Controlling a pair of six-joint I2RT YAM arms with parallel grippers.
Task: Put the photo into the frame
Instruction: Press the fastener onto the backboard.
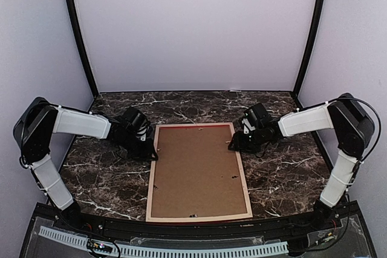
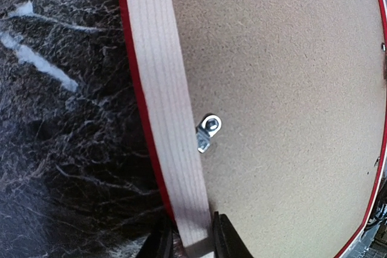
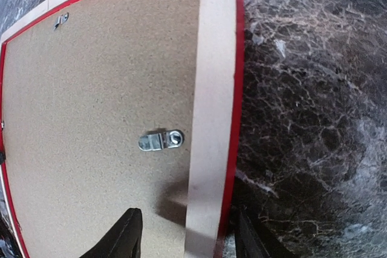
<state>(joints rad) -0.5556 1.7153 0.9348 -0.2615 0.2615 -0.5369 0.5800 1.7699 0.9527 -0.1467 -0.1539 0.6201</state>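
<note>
The frame [image 1: 199, 217] lies face down in the middle of the table, pale wood back up with a red edge showing. A brown backing board [image 1: 196, 170] fills it. The photo is out of view. My left gripper [image 1: 150, 149] is on the frame's left rail, about a third of the way down from its far end. In the left wrist view its fingers [image 2: 227, 240] press both sides of that rail [image 2: 163, 107], so the left gripper [image 2: 192, 234] is shut on it. My right gripper [image 1: 234, 144] is at the right rail. In the right wrist view the right gripper [image 3: 190, 234] stands open, straddling the rail [image 3: 211, 89] with gaps on both sides.
Small metal turn clips [image 2: 208, 131] [image 3: 160, 140] sit on the backing board beside each rail. Dark marble tabletop [image 1: 284, 173] shows on both sides of the frame. Grey walls close off the back and sides.
</note>
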